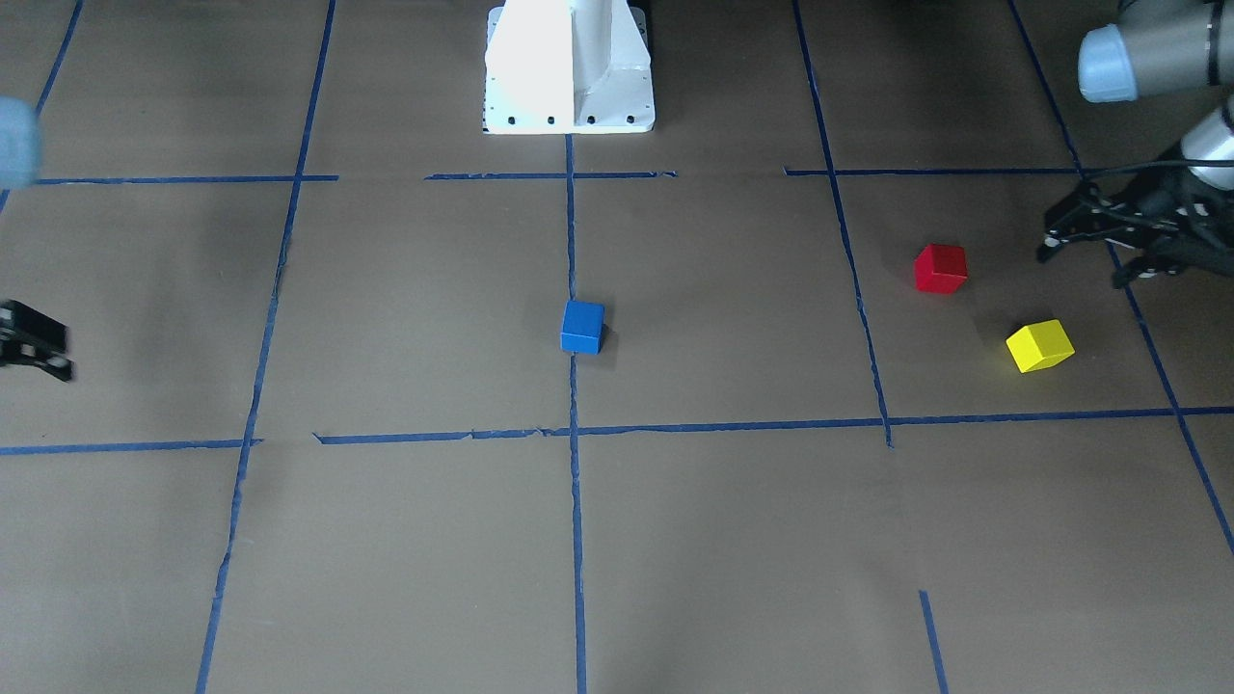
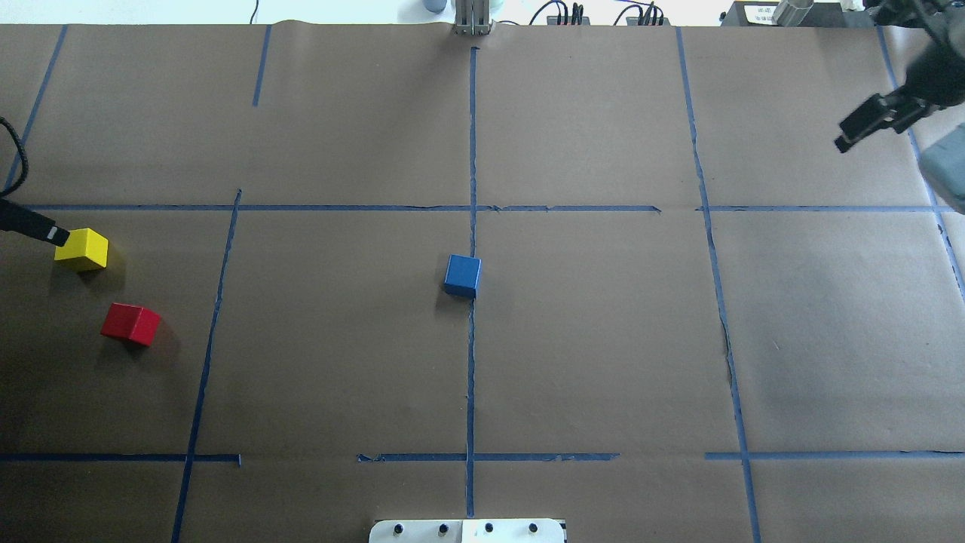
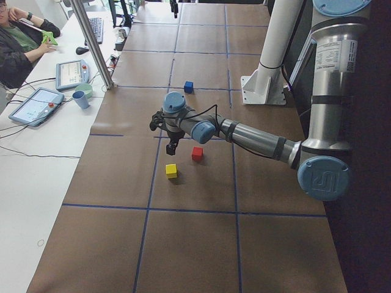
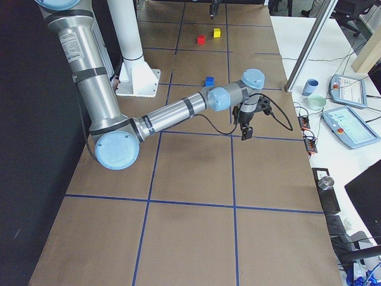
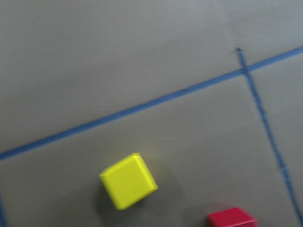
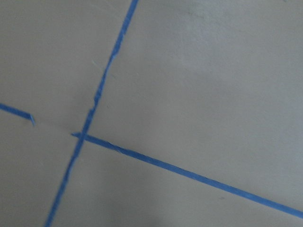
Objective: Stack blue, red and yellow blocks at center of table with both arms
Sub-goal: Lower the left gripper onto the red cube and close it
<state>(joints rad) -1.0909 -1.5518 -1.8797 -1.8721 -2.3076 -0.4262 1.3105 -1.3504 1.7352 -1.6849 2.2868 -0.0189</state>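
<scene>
Overhead exterior view: the table (image 2: 603,339) is covered in brown paper and split into a grid by blue tape lines (image 2: 472,151), with the white robot pedestal (image 2: 467,531) at the near edge. Exterior left adds a white side desk (image 3: 24,171) with 2 tablets (image 3: 33,105), a cup (image 3: 80,99) and a seated operator (image 3: 15,46) cut off by the frame corner. The blue block (image 2: 462,274) sits alone at table centre, on the middle tape line. The red block (image 2: 130,323) and yellow block (image 2: 81,249) sit on the robot's left side, near each other but apart, well away from the blue one, each flat on the paper. The left arm stretches long and low over that side. The left gripper (image 1: 1082,266) hangs above the table near the red and yellow blocks, fingers spread wide, holding nothing. The right arm reaches out over the right side. The right gripper (image 1: 46,349) is above bare paper, well apart from every block, and its 2 fingers show a gap between them with nothing in it. Hard to read: overhead cuts the left gripper to 1 fingertip just beside the yellow block, and the front-facing view cuts the right gripper at the frame edge. The left wrist view is blurred, with the yellow block whole and the red block cropped at the bottom edge. The right wrist view is blurred too, showing only paper and tape.
</scene>
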